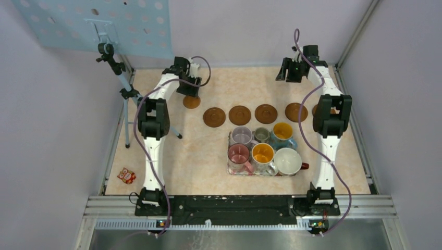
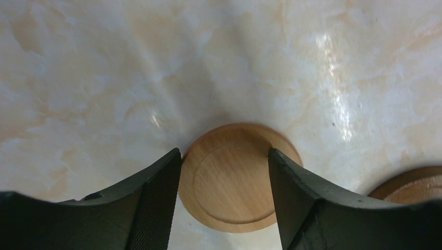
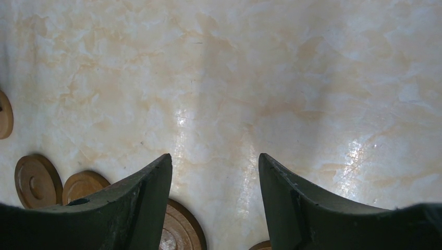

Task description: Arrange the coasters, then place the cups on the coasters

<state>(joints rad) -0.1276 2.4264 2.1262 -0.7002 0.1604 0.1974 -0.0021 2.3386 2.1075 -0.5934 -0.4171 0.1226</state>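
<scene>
A row of brown coasters lies across the far half of the table. The leftmost coaster point(image 1: 192, 102) point(image 2: 229, 179) lies flat beneath my left gripper point(image 1: 188, 92) point(image 2: 224, 153). That gripper is open; its left fingertip is at the coaster's rim and the right one overlaps it. Other coasters point(image 1: 240, 115) point(image 1: 296, 112) continue rightwards, and the last is partly hidden behind the right arm. The cups stand packed on a floral tray point(image 1: 229, 140), among them pink point(image 1: 238, 154), wide white point(image 1: 287, 160) and lavender point(image 1: 242, 135). My right gripper point(image 1: 289, 73) point(image 3: 215, 156) hangs open over bare table, holding nothing.
A tripod point(image 1: 122, 78) stands at the table's left edge beside the left arm. A small red-orange object point(image 1: 126, 175) lies near the front left corner. A blue perforated board point(image 1: 94, 23) hangs at the back left. Metal rails border the table.
</scene>
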